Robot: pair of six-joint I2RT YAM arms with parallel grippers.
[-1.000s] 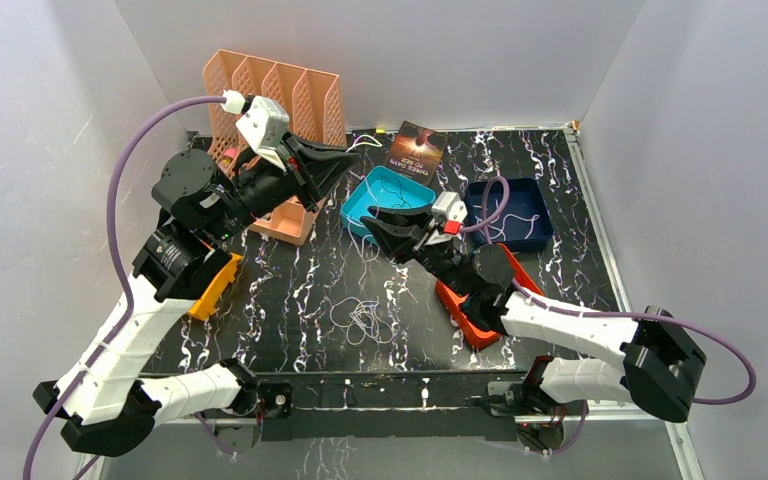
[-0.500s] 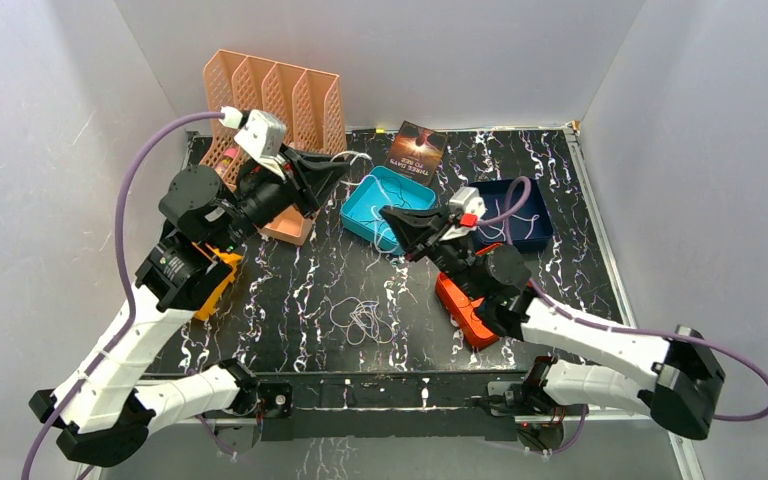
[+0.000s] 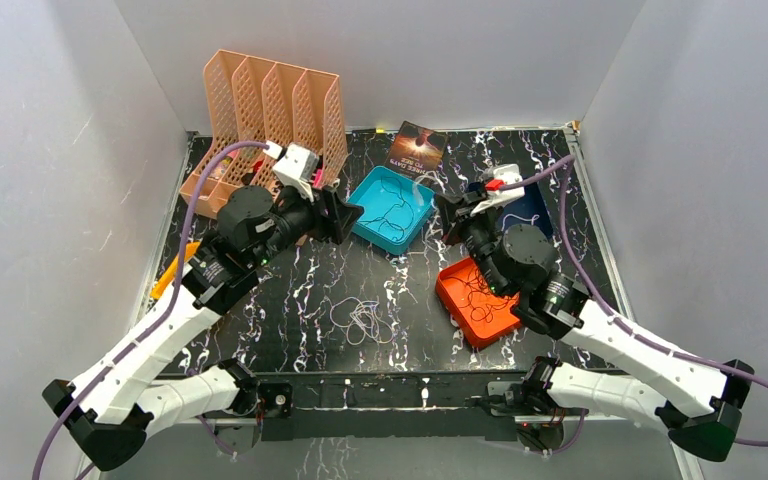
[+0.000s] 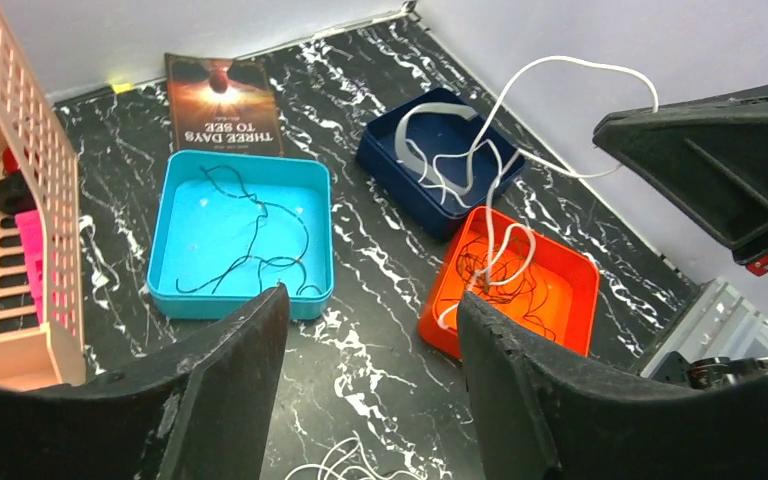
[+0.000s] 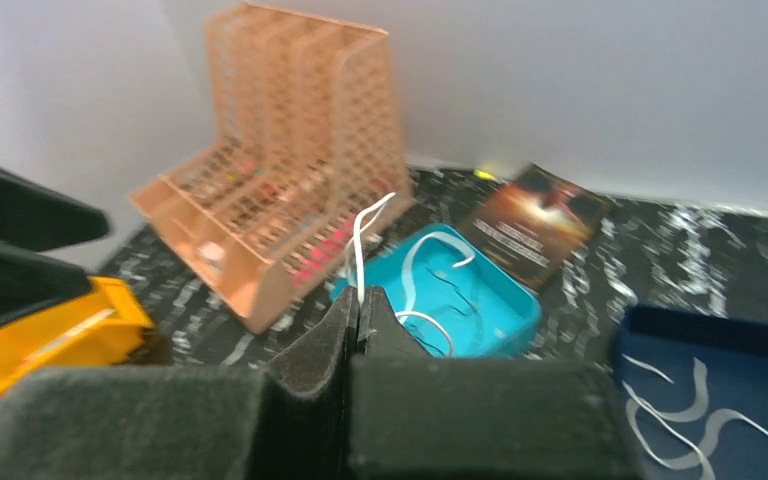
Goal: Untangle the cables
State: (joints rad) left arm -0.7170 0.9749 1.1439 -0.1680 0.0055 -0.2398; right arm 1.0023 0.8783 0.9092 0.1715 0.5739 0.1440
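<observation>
Black marbled counter [image 3: 290,300]: right fingers [image 5: 310,360] pinch a thin white cord [image 5: 358,250] to draw it free; left fingers [image 4: 220,400] apart, empty.

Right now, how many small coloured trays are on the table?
4: teal tray at back centre, navy tray back right, orange tray in front of it, yellow tray at the left edge, partly behind the left arm.

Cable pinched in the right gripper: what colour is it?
White; the cable shows best in the right wrist view.
</observation>
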